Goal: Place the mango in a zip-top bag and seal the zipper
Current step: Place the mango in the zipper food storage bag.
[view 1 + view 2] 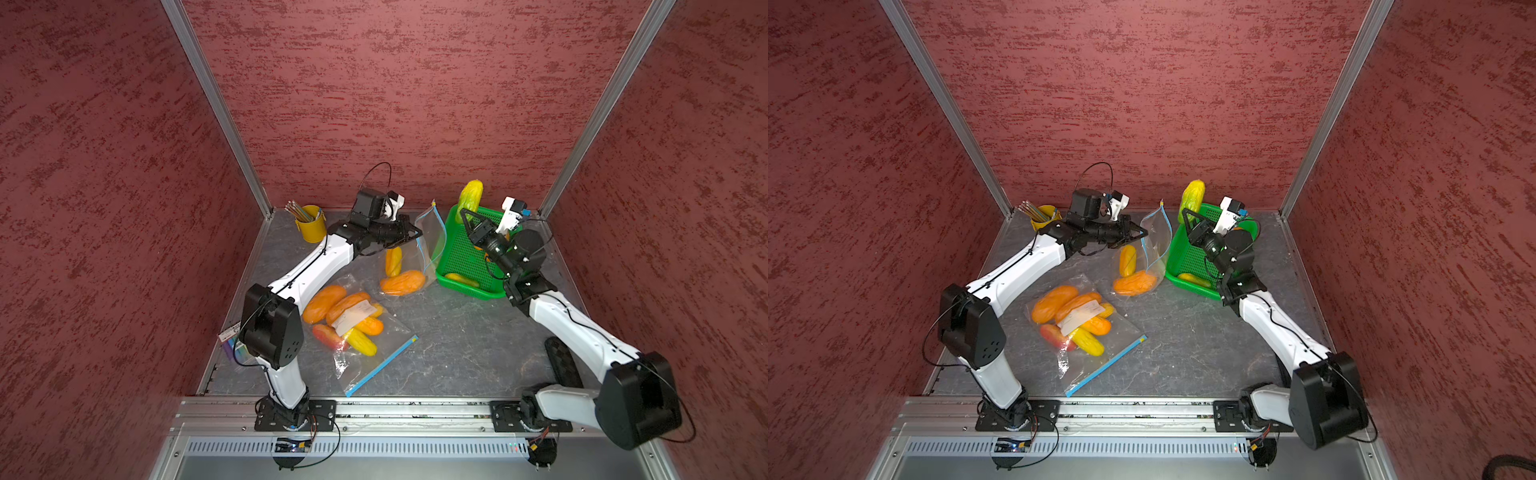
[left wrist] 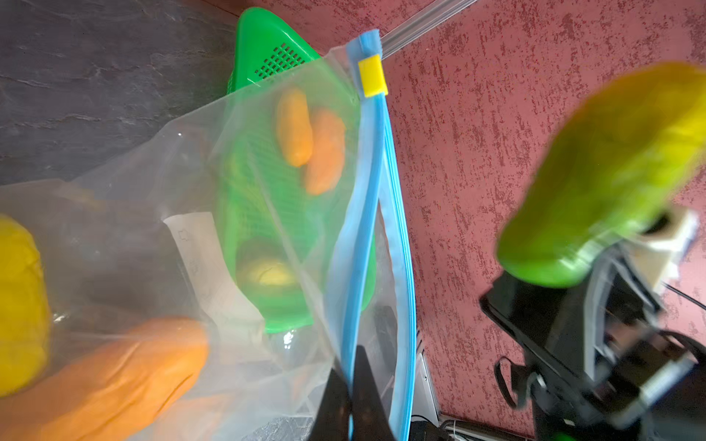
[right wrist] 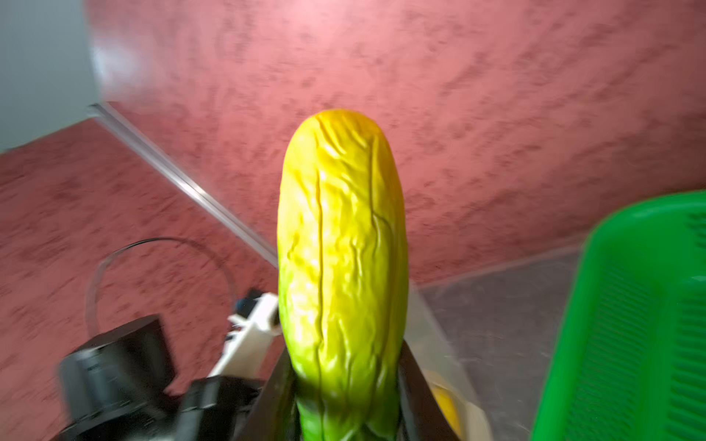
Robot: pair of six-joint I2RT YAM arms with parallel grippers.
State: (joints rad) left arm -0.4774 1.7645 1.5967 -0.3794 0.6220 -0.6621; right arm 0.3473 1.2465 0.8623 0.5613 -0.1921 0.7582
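Right end effector [image 3: 345,393] around wrinkled mango [image 3: 340,244]

Robot lab cell, red textured walls [image 1: 374,83], aluminium frame posts [image 1: 217,104], mounting rail [image 1: 415,409]

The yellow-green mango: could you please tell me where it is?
In both top views the mango stands upright in the right pincer, over the green basket's far left corner.

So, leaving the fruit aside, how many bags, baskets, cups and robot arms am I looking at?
Zip-top bags: 2, the held-up bag and the flat bag
Green basket: 1
Yellow cup of pencils: 1
Robot arms: 2, the left arm and the right arm
Total: 6
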